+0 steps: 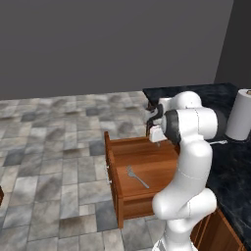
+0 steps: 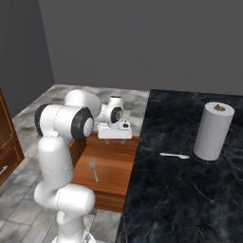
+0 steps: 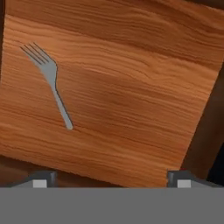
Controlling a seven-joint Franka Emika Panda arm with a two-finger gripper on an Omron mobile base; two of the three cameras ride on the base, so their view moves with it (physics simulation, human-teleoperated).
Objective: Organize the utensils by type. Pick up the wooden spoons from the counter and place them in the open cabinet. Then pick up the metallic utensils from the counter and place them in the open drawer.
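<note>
Wood grain of the drawer (image 3: 131,87) bottom lies closest under the hand camera, with one fork (image 3: 50,83) lying flat on it, tines pointing toward the upper left of that view. The gripper (image 2: 114,133) is held above the drawer's back part, near the table (image 2: 180,190) edge, and its jaws are spread wide with nothing between them. A second fork (image 2: 174,155) is seen on the black table, just beside the paper towel roll (image 2: 212,131), well apart from the drawer. The step in hand is judged to be the fetching of that remaining fork. To do it well, the hand should be lifted clear of the drawer walls first, then swung over the table; the jaws should be lined up across the thin handle, not along it, and lowered until almost touching the surface, while the roll is kept from being knocked.
</note>
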